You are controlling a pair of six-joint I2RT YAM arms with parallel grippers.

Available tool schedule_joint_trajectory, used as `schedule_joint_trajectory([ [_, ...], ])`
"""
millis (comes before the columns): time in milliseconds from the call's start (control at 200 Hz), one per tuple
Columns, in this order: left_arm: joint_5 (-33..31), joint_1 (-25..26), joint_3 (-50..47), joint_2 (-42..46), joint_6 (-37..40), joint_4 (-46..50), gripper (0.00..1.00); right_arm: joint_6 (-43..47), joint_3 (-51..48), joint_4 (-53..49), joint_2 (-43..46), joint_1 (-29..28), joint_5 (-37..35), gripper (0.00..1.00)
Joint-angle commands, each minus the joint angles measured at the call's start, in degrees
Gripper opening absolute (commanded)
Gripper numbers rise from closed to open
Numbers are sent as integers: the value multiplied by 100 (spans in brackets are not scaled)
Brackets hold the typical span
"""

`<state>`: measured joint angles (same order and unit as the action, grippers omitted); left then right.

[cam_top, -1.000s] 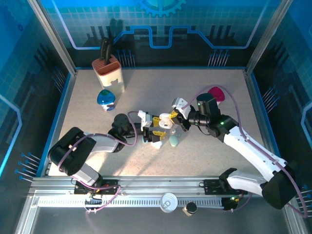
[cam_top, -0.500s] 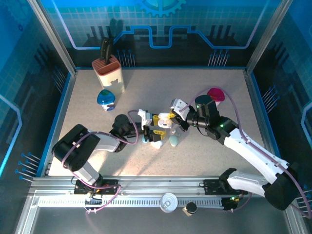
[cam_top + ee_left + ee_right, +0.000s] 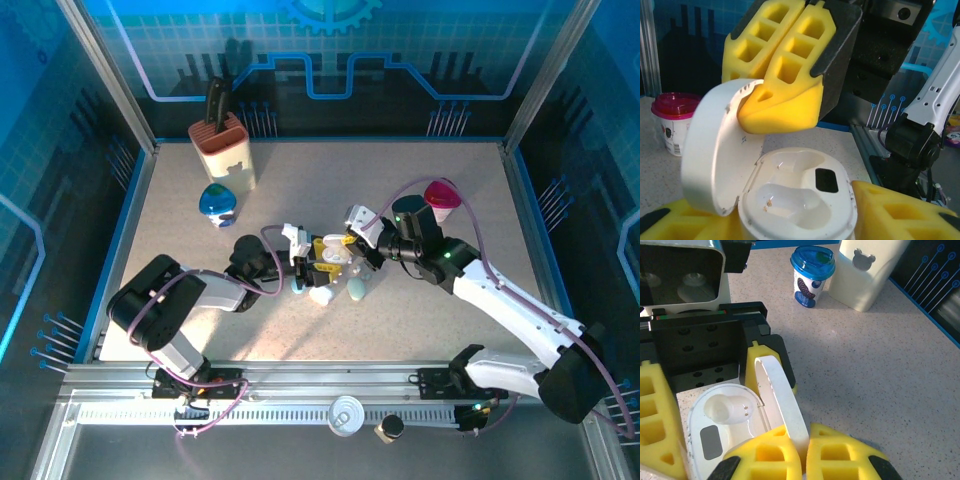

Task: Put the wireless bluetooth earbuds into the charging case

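Middle of the table (image 3: 330, 180) is jammed. The left gripper (image 3: 312, 262) hugs the charging case (image 3: 800, 200) and the right gripper (image 3: 777, 107) pinches its raised lid (image 3: 715, 160), overhanging the wells. A mint pebble case (image 3: 356, 290) sits just beside them. The knife block (image 3: 222, 148) and blue-lidded cup (image 3: 217, 203) crowd back left, the pink-lidded cup (image 3: 441, 195) back right. The back-middle strip and left edge are free.
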<state>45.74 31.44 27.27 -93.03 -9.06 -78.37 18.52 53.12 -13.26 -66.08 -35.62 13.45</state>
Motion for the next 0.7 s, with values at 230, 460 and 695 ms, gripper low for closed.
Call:
schedule_joint_trajectory([
  [230,58,-76,73,-18,33,-190,38,-38,170,57,125,-85,-5,0],
  [460,41,-181,-10,89,47,-185,35,-306,135,170,317,-78,99,52],
  [695,24,-417,-195,262,24,-188,36,-1430,-163,730,942,503,871,78],
])
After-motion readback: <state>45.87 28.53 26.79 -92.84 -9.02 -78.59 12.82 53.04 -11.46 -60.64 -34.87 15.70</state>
